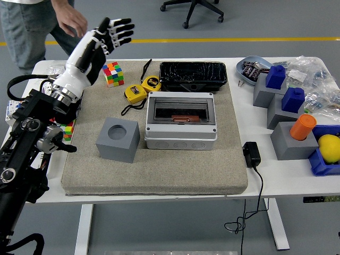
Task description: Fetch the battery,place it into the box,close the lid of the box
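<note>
I see the mat [159,175] lying on the table [276,175]. On the mat, the box [181,120] sits centrally, with a block [118,139] just to its left and a tray [193,75] behind it. Two tape measures [139,89] lie left of the tray, a puzzle cube [112,73] further left. A charger [251,154] lies on the table right of the mat. My left hand [103,38] is raised above the table's far left corner.

A grey floor [276,21] with a yellow line [239,39] lies behind the white table [255,180], near an office chair base [192,9].
</note>
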Robot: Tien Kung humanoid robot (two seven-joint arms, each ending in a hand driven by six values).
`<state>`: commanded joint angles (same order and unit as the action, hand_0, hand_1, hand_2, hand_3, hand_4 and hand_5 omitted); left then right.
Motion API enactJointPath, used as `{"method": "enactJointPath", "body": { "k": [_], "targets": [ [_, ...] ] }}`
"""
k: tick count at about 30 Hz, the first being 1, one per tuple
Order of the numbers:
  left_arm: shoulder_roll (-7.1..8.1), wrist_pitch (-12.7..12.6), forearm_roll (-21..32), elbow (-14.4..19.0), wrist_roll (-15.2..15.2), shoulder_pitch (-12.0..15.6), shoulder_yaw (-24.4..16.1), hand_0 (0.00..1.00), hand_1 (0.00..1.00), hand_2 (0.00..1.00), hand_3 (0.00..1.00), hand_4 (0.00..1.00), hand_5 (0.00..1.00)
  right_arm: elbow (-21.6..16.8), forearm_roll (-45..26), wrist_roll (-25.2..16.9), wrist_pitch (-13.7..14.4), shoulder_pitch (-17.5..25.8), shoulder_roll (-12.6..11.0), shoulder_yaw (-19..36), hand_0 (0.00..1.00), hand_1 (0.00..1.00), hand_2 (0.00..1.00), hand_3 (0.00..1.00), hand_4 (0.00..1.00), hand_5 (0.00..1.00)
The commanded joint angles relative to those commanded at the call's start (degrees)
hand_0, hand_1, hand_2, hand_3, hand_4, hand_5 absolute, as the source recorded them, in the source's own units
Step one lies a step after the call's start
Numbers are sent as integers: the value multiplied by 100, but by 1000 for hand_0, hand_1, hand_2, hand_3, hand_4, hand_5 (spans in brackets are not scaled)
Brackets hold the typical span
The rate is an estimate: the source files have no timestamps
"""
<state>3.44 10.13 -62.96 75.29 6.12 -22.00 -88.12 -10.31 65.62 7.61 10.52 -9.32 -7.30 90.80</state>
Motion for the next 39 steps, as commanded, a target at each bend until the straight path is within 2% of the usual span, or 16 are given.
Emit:
{"method": "enactJointPath", "body": {
  "k": [2, 3, 6, 8, 9, 16, 20, 21, 25, 32, 39],
  "targets": [
    [108, -335, 518, -18, 69, 299, -495, 813, 876, 852, 836, 998, 913, 0, -4, -2, -1, 11, 10, 12, 985, 899, 835, 815, 998, 998],
    [127, -412, 600, -26, 80, 355, -623, 863, 935, 934, 896, 998, 884, 0, -5, -2, -1, 13, 12, 12, 985, 899, 835, 815, 998, 998],
    [298, -909, -36, -119, 156, 625, -1108, 863, 935, 934, 896, 998, 884, 0, 24, -11, -4, 29, 26, 57, 985, 899, 835, 815, 998, 998],
    [349, -1151, -483, -158, 202, 694, -1206, 863, 935, 934, 896, 998, 884, 0, 37, -12, -7, 40, 32, 75, 985, 899, 835, 815, 998, 998],
    [395, -1269, -706, -194, 253, 765, -1278, 880, 942, 935, 909, 998, 852, 0, 32, -26, -8, 53, 32, 78, 985, 900, 835, 815, 998, 998],
    [418, -1808, -2490, -290, 413, 962, -1587, 897, 950, 938, 912, 998, 862, 0, 143, -45, 12, 86, 14, 223, 989, 901, 837, 815, 998, 998],
    [368, -1891, -3420, -267, 319, 1051, -1604, 897, 950, 938, 912, 998, 862, 0, 210, -71, 48, 98, 18, 319, 989, 901, 837, 815, 998, 998],
    [350, -1897, -3643, -271, 300, 1064, -1605, 985, 998, 977, 940, 998, 998, 0, 219, -75, 52, 102, 19, 331, 996, 906, 844, 817, 998, 998],
    [197, -1908, -4611, -269, 221, 1198, -1535, 985, 998, 977, 940, 998, 998, 0, 343, -99, 91, 136, 32, 447, 996, 906, 844, 817, 998, 998],
    [133, -1918, -6303, -311, 220, 1274, -1357, 998, 998, 998, 949, 998, 998, 0, 425, -183, 214, 172, 20, 495, 998, 918, 860, 833, 998, 998],
    [200, -1892, -6448, -402, 287, 1147, -1198, 998, 998, 992, 934, 998, 998, 0, 560, -330, 365, 134, -27, 543, 998, 927, 867, 840, 998, 998]
  ]
}}
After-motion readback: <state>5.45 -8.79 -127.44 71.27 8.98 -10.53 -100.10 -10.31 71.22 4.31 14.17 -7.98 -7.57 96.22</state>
